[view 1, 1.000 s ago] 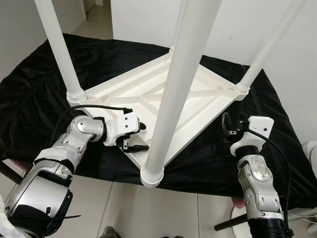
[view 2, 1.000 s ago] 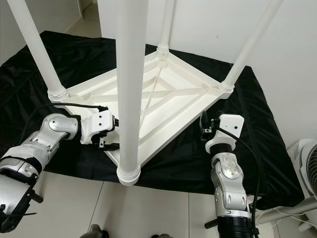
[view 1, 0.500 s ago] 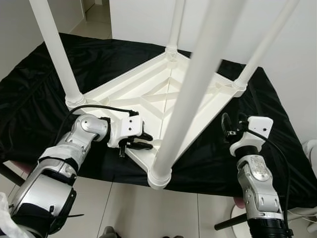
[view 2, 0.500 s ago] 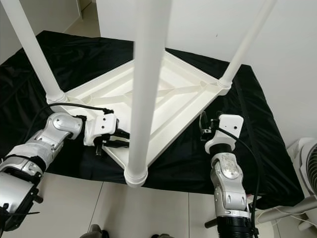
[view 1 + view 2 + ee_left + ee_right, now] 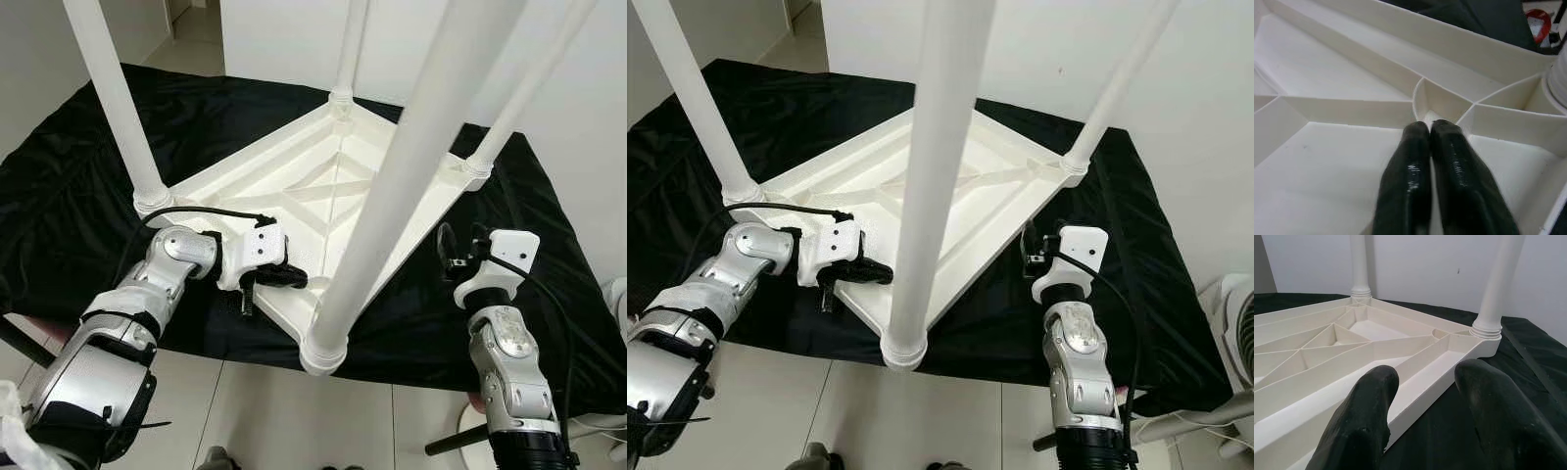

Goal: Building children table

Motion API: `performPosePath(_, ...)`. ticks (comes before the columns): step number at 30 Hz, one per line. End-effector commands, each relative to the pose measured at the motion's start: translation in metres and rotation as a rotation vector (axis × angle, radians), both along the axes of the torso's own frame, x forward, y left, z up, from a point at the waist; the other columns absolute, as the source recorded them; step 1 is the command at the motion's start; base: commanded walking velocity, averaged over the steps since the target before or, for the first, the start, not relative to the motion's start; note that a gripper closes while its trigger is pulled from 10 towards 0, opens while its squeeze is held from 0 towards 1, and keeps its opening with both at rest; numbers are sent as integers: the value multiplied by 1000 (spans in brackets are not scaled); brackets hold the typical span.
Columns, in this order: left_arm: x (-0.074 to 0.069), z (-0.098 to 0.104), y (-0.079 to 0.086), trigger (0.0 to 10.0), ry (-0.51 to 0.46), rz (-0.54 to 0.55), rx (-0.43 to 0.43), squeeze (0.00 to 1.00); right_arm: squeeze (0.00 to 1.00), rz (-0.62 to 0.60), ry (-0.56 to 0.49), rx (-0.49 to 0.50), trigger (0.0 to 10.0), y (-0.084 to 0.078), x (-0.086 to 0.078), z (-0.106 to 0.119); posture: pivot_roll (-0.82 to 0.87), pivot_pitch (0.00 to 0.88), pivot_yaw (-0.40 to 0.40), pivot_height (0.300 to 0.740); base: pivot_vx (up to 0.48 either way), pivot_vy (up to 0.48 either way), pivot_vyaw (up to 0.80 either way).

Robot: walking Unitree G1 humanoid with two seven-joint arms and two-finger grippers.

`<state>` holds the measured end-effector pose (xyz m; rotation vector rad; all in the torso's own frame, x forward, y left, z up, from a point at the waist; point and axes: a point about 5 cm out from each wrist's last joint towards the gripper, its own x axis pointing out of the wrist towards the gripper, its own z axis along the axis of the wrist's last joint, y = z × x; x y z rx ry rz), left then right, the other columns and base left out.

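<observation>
With the upturned table [image 5: 323, 186] hanging its near corner off the counter [image 5: 59, 196], tip/slide risk is the main worry.
Table sits legs-up on black cloth [image 5: 549, 255]; near leg [image 5: 392, 196] stands at the overhanging corner, over the floor [image 5: 255, 401]. Left gripper [image 5: 1429, 128] has fingers pressed together, tips inside the ribbed underside against a rib junction, near that corner. If it pushes outward, slick cloth could let the frame skid further off the edge; tall legs add leverage, so it may topple twd the robot. Right gripper [image 5: 1425, 382] fingers spread, just beside the right rim, not touching – no counter-hold. Room: open cloth to the right and far left; wall [image 5: 588, 127] close behind right leg [image 5: 529, 83], so little room that way.
</observation>
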<state>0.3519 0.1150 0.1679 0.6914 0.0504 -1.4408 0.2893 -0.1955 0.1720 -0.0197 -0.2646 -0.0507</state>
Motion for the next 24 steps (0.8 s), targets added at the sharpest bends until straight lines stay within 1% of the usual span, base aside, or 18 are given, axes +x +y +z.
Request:
performPosePath(1, 0, -2, 2, 10000, 62, -21, 22, 1000, 0, 3, 14, 2, 10000, 1, 0, -3, -36, 94, -54, 740, 0, 0, 0)
performPosePath(9, 3, 7, 11, 10000, 67, -19, 24, 1000, 0, -2, 15, 9, 10000, 1, -1, -4, -32, 101, -51, 740, 0, 0, 0)
performPosePath(12, 3, 10, 16, 10000, 33, -29, 52, 1000, 0, -2, 16, 10, 10000, 2, -1, -5, -30, 101, -52, 740, 0, 0, 0)
performPosePath(13, 2, 9, 19, 10000, 35, -31, 74, 318, 0, -1, 16, 11, 10000, 2, -1, -5, -30, 101, -52, 740, 0, 0, 0)
performPosePath(14, 2, 9, 19, 10000, 35, -31, 74, 318, 0, -1, 16, 11, 10000, 2, -1, -5, -30, 101, -52, 740, 0, 0, 0)
performPosePath(15, 3, 8, 21, 10000, 42, -28, 95, 0, 0, 0, 16, 10, 10000, 2, -1, -5, -31, 98, -51, 740, 0, 0, 0)
performPosePath(18, 4, 6, 27, 10000, 68, -15, 139, 0, 0, -1, 15, 7, 10000, 0, -1, -4, -36, 97, -49, 740, 0, 0, 0)
performPosePath(23, 5, 4, 27, 10000, 82, -3, 162, 0, 0, -4, 16, 6, 10000, 0, -1, -4, -37, 94, -54, 740, 0, 0, 0)
performPosePath(24, 5, 4, 27, 10000, 70, 1, 171, 0, 0, -3, 15, 7, 10000, 0, -1, -4, -42, 94, -50, 740, 0, 0, 0)
